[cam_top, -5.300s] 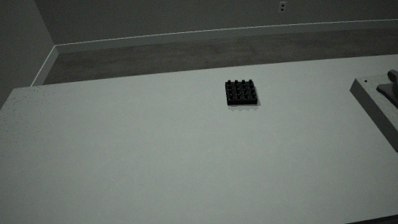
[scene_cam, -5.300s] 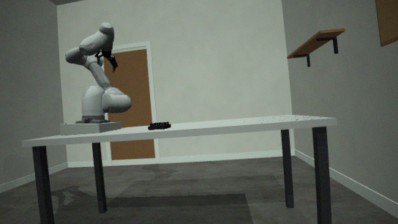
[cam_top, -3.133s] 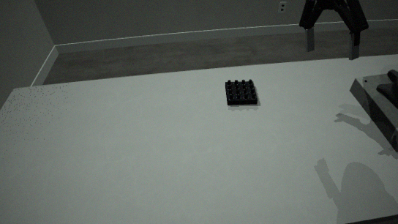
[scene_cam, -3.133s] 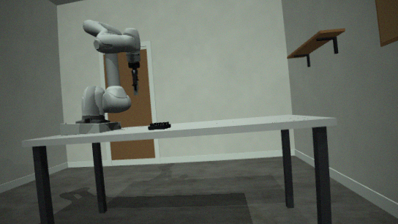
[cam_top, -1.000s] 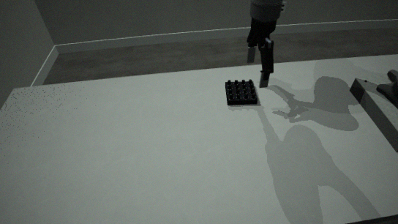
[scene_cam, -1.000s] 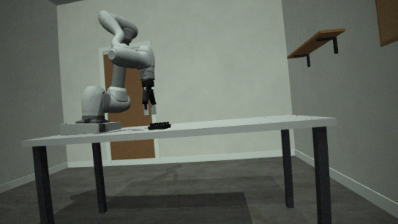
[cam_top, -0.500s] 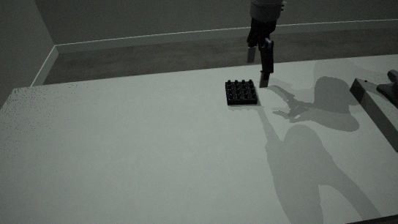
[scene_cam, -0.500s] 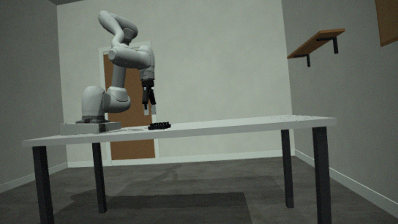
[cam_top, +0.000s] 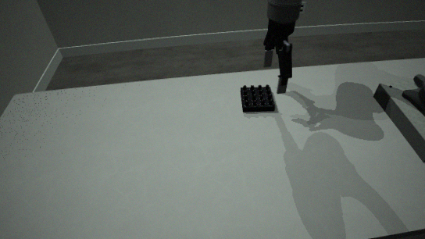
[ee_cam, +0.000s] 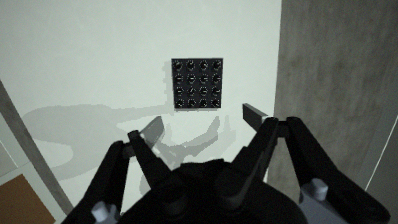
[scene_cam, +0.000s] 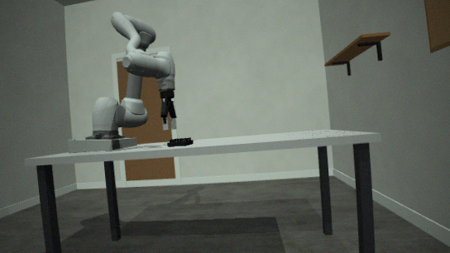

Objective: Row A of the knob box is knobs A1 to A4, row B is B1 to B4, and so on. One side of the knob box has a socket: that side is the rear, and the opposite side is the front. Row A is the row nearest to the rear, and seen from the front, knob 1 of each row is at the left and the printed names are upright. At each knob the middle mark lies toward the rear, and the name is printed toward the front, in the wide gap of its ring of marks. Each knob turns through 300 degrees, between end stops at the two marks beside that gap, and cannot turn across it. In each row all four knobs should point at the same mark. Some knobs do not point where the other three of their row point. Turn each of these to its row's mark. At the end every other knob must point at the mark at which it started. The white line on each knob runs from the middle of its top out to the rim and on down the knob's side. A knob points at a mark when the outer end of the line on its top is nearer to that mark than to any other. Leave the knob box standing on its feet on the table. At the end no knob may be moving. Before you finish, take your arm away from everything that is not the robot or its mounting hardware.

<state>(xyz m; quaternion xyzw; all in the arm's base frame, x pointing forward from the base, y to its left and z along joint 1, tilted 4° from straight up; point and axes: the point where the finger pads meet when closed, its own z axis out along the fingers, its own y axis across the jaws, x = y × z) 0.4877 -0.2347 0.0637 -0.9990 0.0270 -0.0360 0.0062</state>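
The knob box [cam_top: 257, 98] is a small black square box with four rows of four knobs, standing on the pale table near its far edge. It also shows in the wrist view [ee_cam: 197, 83] and, small, in the exterior view [scene_cam: 179, 142]. The white lines on the knobs are too small to read. My gripper [cam_top: 275, 74] hangs open and empty well above the table, a little to the right of the box. In the wrist view its two fingers spread wide below the box. It also shows in the exterior view [scene_cam: 169, 122].
The arm's grey base plate [cam_top: 400, 115] sits at the table's right side. The table's far edge [cam_top: 156, 78] runs just behind the box, with dark floor beyond. A wall shelf [scene_cam: 357, 47] hangs far off.
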